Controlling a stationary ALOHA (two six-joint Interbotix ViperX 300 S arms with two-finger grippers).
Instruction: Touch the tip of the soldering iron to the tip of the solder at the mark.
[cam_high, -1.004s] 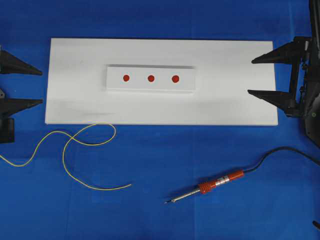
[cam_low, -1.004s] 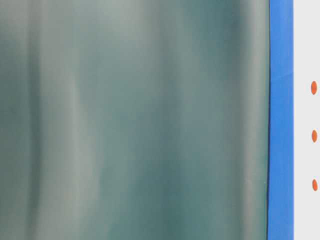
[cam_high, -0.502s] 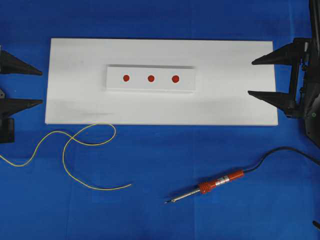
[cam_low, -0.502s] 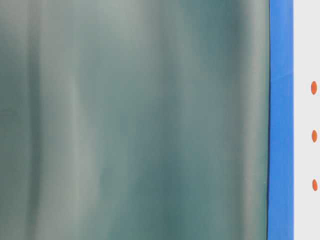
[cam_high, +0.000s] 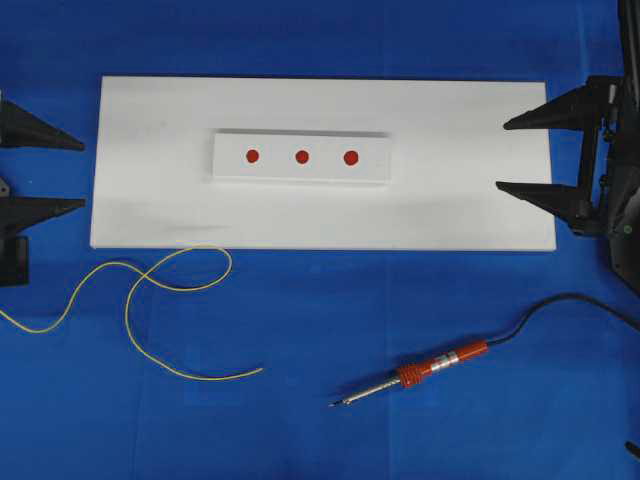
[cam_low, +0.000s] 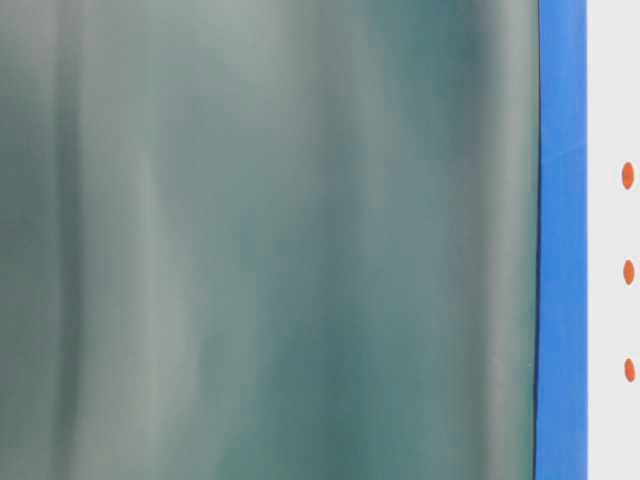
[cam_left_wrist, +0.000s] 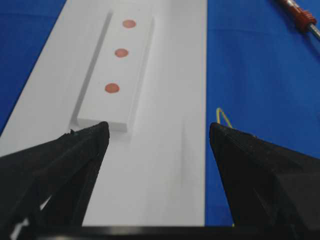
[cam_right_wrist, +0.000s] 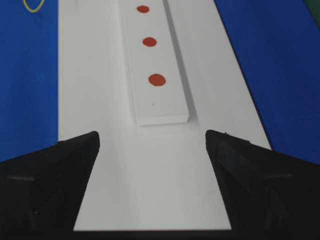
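Nothing grasped yet: left gripper (cam_high: 48, 172) and right gripper (cam_high: 512, 153) wait, fingers apart; next, grasp solder (cam_high: 150, 305) and soldering iron (cam_high: 420, 373) on the desk.

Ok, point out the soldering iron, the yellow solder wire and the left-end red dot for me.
soldering iron (cam_high: 437, 366), overhead view, on its red handle.
solder (cam_high: 128, 316), overhead view, on the wire's curled middle.
mark (cam_high: 253, 156), overhead view, on the dot's centre.

Table-level view: mostly a blurred grey-green surface (cam_low: 270, 240), unidentifiable. Solder (cam_high: 150, 300): left end cut off at overhead edge, below left tool (cam_high: 60, 172). Soldering iron (cam_left_wrist: 300, 17): only collar visible.
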